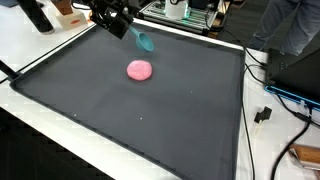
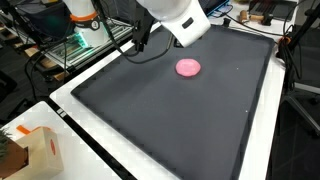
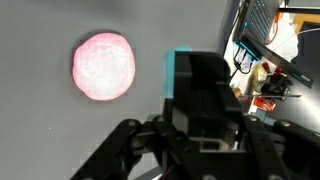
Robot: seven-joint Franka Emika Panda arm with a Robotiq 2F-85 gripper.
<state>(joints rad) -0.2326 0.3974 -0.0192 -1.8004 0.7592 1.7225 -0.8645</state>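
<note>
Gripping something teal, is it, Sam?

Yes, Jo. The claw (image 1: 126,27) is closed on a teal tool (image 1: 143,41), maybe a spoon, though it is too small to be sure. It hangs in the air over the far left part of the black mat (image 1: 200,110) and touches nothing below it.

Which way does it point?

Its long axis slants from the claw down and to the right, toward the near side, with the broader end lowest. I'd judge it is pinched at the handle end so the broad end stays free, and the slant keeps the claw itself well above the mat.

What is closest to it?

A round pink lump (image 1: 139,70) lies flat on the mat, just nearer than the tool's tip and apart from it. In the wrist view the lump (image 3: 103,67) sits to the left of the teal end (image 3: 180,62), with bare mat between them.

And from the opposite side?

There the white arm (image 2: 180,20) hides the tool, so only the lump (image 2: 188,67) shows. Cables (image 1: 262,80) and boxes (image 2: 40,150) lie off the mat.
</note>
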